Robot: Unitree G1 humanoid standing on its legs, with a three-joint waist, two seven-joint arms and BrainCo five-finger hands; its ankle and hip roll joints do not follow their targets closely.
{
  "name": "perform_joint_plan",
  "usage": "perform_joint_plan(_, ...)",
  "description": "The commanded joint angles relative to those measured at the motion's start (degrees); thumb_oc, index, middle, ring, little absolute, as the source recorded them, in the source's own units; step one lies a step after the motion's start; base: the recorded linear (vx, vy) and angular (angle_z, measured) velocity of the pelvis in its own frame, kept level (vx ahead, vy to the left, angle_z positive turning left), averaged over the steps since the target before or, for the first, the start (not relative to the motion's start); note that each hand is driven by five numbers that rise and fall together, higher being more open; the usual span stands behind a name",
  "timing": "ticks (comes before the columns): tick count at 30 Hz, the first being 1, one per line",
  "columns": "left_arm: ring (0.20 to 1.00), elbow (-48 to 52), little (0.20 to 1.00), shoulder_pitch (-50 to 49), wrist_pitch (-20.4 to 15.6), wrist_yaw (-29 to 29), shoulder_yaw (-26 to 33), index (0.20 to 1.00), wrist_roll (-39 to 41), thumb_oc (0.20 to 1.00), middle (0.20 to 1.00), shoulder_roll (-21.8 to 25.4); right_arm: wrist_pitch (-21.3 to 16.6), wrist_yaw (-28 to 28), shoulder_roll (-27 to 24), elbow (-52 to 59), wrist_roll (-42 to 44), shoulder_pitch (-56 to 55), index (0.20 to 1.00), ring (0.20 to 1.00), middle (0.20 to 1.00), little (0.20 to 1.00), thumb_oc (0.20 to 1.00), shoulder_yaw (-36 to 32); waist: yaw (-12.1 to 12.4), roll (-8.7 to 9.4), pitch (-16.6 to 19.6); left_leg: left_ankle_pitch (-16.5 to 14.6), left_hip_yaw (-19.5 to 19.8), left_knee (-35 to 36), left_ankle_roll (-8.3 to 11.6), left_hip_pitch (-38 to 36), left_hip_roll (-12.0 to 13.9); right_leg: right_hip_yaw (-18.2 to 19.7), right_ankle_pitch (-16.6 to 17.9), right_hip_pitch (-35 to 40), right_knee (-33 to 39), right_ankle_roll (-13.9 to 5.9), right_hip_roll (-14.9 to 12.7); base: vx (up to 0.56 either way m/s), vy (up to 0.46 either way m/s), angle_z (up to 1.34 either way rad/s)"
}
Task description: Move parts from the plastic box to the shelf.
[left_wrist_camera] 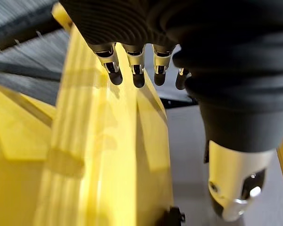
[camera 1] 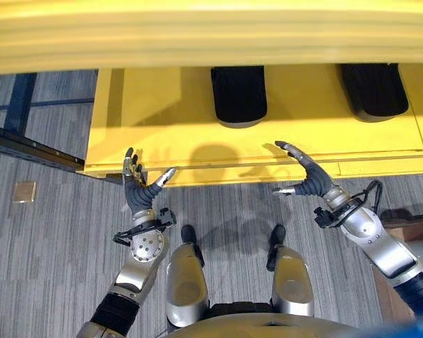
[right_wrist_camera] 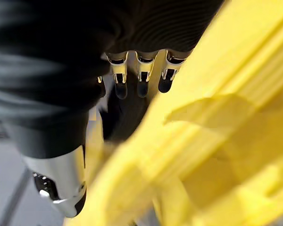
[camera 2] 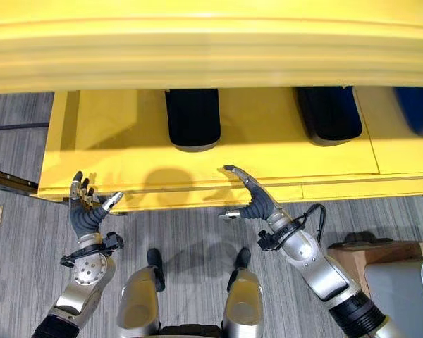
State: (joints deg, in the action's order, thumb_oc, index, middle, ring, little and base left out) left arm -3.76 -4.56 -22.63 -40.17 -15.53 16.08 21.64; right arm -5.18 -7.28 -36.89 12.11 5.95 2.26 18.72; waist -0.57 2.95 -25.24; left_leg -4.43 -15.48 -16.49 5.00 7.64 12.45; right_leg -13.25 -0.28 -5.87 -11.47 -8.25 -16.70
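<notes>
Both empty: left robot hand [camera 1: 136, 184] and right robot hand [camera 1: 304, 177], fingers spread apart, poised at the yellow shelf [camera 1: 162, 134] edge, likely after placing, with three black parts [camera 1: 238, 95] already resting on it.

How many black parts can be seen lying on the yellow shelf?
3: the left, middle and far-right black parts all lie on the yellow shelf, their far ends under its upper level, which may hide more.

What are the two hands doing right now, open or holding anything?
Left hand: open, empty, at the front edge of the yellow shelf.
Right hand: open, empty, at the same edge.
</notes>
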Motion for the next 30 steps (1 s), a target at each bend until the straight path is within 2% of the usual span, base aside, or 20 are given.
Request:
perform_joint_plan(1, 1.000, 2.4, 1.000, -2.1, -3.6, 3.1, 0.0, 1.000, -4.5, 1.000, 1.000, -0.2, -4.6, -4.9, 0.3, 0.2, 10.4, -1.7, 1.000, 1.000, 1.000, 1.000, 1.000, -2.5, -1.1, 0.17, 3.5, -2.2, -3.9, -0.1, -2.94, -3.1, -1.3, -0.5, -2.9, 0.6, -2.7, 1.00, 2.3, -0.06, 0.163, 0.00)
perform_joint_plan(6, 1.000, 0.9, 1.000, -1.9, -3.0, 5.0, -1.1, 1.000, -12.3, 1.000, 1.000, 2.4, -7.0, -5.0, 3.5, -4.7, 6.6, -6.6, 1.000, 1.000, 1.000, 1.000, 1.000, -5.7, -2.3, 0.74, 3.9, -3.7, -4.9, -1.0, -4.44, -3.4, -1.9, 0.1, -0.8, 0.9, -1.5, -0.60, 1.2, -0.10, 0.175, -0.02)
perform_joint_plan(8, 1.000, -0.2, 1.000, -1.0, -3.8, 7.3, -3.2, 1.000, -13.8, 1.000, 1.000, 4.4, -9.2, -6.2, 3.9, -6.1, 7.8, -6.6, 1.000, 1.000, 1.000, 1.000, 1.000, -6.2, -2.4, 1.33, 3.6, -4.7, -5.2, -1.9, -5.43, -3.2, -2.3, 0.1, 1.1, 0.8, -1.0, -1.55, 0.0, -0.12, 0.161, -0.08)
perform_joint_plan(11, 1.000, -0.4, 1.000, -1.7, -4.3, 5.7, -4.0, 1.000, -12.8, 1.000, 1.000, 5.1, -9.5, -7.8, 5.2, -7.5, 10.6, -6.8, 1.000, 1.000, 1.000, 1.000, 1.000, -7.4, -2.1, 1.86, 3.9, -5.6, -6.2, -1.4, -6.35, -3.9, -3.4, -0.8, 5.4, 1.3, 1.9, -2.81, -1.4, -0.07, 0.114, -0.08)
perform_joint_plan(12, 1.000, -0.7, 1.000, -2.7, -4.8, 4.2, -3.7, 1.000, -13.0, 1.000, 1.000, 5.0, -9.7, -8.6, 7.1, -8.6, 11.3, -6.9, 1.000, 1.000, 1.000, 1.000, 1.000, -7.4, -1.2, 2.50, 3.9, -6.1, -8.0, -0.9, -6.44, -4.7, -3.5, -4.2, 8.9, 1.0, 2.2, -3.76, -2.7, -0.17, 0.053, -0.24)
perform_joint_plan(13, 1.000, -1.3, 1.000, -4.4, -5.5, 1.3, -2.3, 1.000, -14.1, 1.000, 1.000, 4.1, -8.7, -8.9, 9.1, -10.3, 13.5, -5.6, 1.000, 1.000, 1.000, 1.000, 1.000, -7.1, 0.9, 2.78, 3.9, -6.0, -12.2, 0.6, -6.46, -6.4, -2.6, -12.4, 11.7, 0.6, -0.4, -4.07, -5.7, -0.25, 0.039, -0.58)
perform_joint_plan(14, 1.000, -1.3, 1.000, -5.1, -6.5, -0.8, -1.5, 1.000, -13.2, 1.000, 1.000, 3.8, -7.7, -8.9, 9.9, -10.7, 14.4, -4.6, 1.000, 1.000, 1.000, 1.000, 1.000, -6.9, 2.0, 2.36, 4.1, -5.6, -13.2, 1.6, -6.85, -6.7, -2.4, -14.6, 12.0, 0.3, -3.6, -3.80, -7.1, -0.25, 0.025, -1.66)
perform_joint_plan(15, 1.000, -1.0, 1.000, -5.3, -7.2, -1.4, -1.0, 1.000, -11.1, 1.000, 1.000, 3.9, -6.7, -8.7, 10.6, -10.7, 15.1, -5.2, 1.000, 1.000, 1.000, 1.000, 1.000, -6.9, 2.3, 2.00, 4.5, -5.6, -11.9, 1.5, -7.95, -5.6, -2.6, -12.0, 10.7, -0.3, -9.0, -3.21, -7.7, -0.20, -0.290, -1.43)
perform_joint_plan(16, 1.000, -1.2, 1.000, -7.6, -12.7, -7.2, 1.9, 1.000, -12.4, 1.000, 1.000, 2.5, -6.0, -7.9, 11.5, -11.2, 17.7, -5.4, 1.000, 1.000, 1.000, 1.000, 1.000, -5.9, 5.0, 1.07, 5.7, -3.2, -10.4, 1.4, -8.20, -3.4, -0.3, -13.1, 2.9, 2.8, -15.1, 0.27, -7.2, -0.12, -0.450, -0.79)
perform_joint_plan(17, 1.000, -1.1, 1.000, -8.7, -15.1, -11.2, 3.1, 1.000, -14.2, 1.000, 1.000, 2.1, -6.6, -7.7, 11.8, -11.0, 16.4, -5.0, 1.000, 1.000, 1.000, 1.000, 1.000, -5.3, 5.9, 1.37, 6.0, -2.1, -10.2, 1.4, -7.52, -2.8, 0.8, -13.7, 0.7, 4.7, -14.3, 0.92, -5.9, -0.08, -0.634, 0.36)
perform_joint_plan(18, 1.000, -0.8, 1.000, -9.0, -16.2, -14.1, 4.5, 1.000, -15.7, 1.000, 1.000, 2.1, -6.7, -7.7, 11.9, -10.4, 16.5, -5.1, 1.000, 1.000, 1.000, 1.000, 1.000, -5.1, 6.4, 2.54, 6.2, -1.8, -10.5, 0.3, -6.77, -1.6, 1.7, -14.5, -0.6, 7.0, -11.2, 0.70, -4.3, -0.01, -0.721, -0.06)
perform_joint_plan(19, 1.000, -0.7, 1.000, -9.3, -18.2, -21.0, 7.7, 1.000, -20.6, 1.000, 1.000, 2.0, -6.8, -8.6, 11.6, -9.3, 17.6, -5.6, 1.000, 1.000, 1.000, 1.000, 1.000, -4.7, 7.3, 4.30, 6.6, -0.3, -11.1, -1.3, -4.86, -0.1, 4.2, -17.2, -2.5, 10.9, -5.3, 0.89, -1.1, 0.00, -0.592, -0.45)
perform_joint_plan(20, 1.000, -0.7, 1.000, -9.3, -18.2, -21.3, 7.8, 1.000, -20.7, 1.000, 1.000, 1.9, -6.9, -8.7, 11.6, -9.3, 17.5, -5.6, 1.000, 1.000, 1.000, 1.000, 1.000, -4.6, 7.3, 4.31, 6.6, -0.1, -11.1, -1.3, -4.65, 0.0, 4.5, -17.4, -2.6, 11.1, -4.9, 1.02, -0.7, 0.00, -0.638, -0.67)
perform_joint_plan(21, 1.000, 0.4, 1.000, -9.3, -18.6, -24.2, 9.5, 1.000, -22.5, 1.000, 1.000, 1.7, -7.6, -10.0, 10.8, -8.4, 17.1, -6.0, 1.000, 1.000, 1.000, 1.000, 1.000, -5.1, 7.5, 4.70, 6.9, 1.4, -11.1, -0.6, -3.43, -0.1, 5.7, -18.3, -4.0, 12.1, -3.6, 1.18, 0.8, 0.00, -0.293, -0.55)
perform_joint_plan(24, 1.000, 2.6, 1.000, -9.8, -18.4, -23.6, 11.4, 1.000, -22.9, 1.000, 1.000, 1.6, -7.4, -12.8, 9.5, -5.9, 15.6, -7.4, 1.000, 1.000, 1.000, 1.000, 1.000, -6.4, 6.8, 4.57, 7.2, 4.2, -11.2, 2.1, -1.67, -1.2, 7.0, -18.6, -5.9, 11.2, -4.1, 1.86, 2.3, -0.02, -0.267, -0.44)
perform_joint_plan(28, 1.000, 5.2, 1.000, -11.0, -18.7, -16.5, 11.0, 1.000, -25.4, 1.000, 1.000, 2.1, -7.2, -16.7, 7.2, -4.6, 15.1, -9.6, 1.000, 1.000, 1.000, 1.000, 1.000, -8.7, 5.0, 3.78, 7.0, 6.8, -11.4, 5.2, 0.10, -3.0, 8.3, -17.9, -7.5, 9.7, -5.9, 3.32, 3.3, -0.05, -0.136, -0.19)
perform_joint_plan(29, 1.000, 6.0, 1.000, -11.2, -18.2, -10.1, 9.1, 1.000, -24.6, 1.000, 1.000, 3.0, -4.9, -17.8, 5.8, -4.4, 14.0, -11.0, 1.000, 1.000, 1.000, 1.000, 1.000, -9.7, 3.6, 2.82, 6.7, 8.0, -11.6, 6.4, 1.00, -3.8, 9.2, -17.1, -8.3, 8.4, -7.5, 4.21, 3.4, -0.04, -0.080, -0.35)
perform_joint_plan(30, 1.000, 5.9, 1.000, -11.2, -17.5, -7.1, 8.0, 1.000, -24.3, 1.000, 1.000, 3.3, -4.4, -18.9, 5.2, -4.5, 14.1, -11.2, 1.000, 1.000, 1.000, 1.000, 1.000, -9.6, 3.0, 2.37, 6.6, 8.7, -11.9, 6.9, 1.31, -4.3, 9.5, -16.6, -8.5, 7.9, -8.2, 4.50, 3.5, -0.03, -0.069, -0.36)
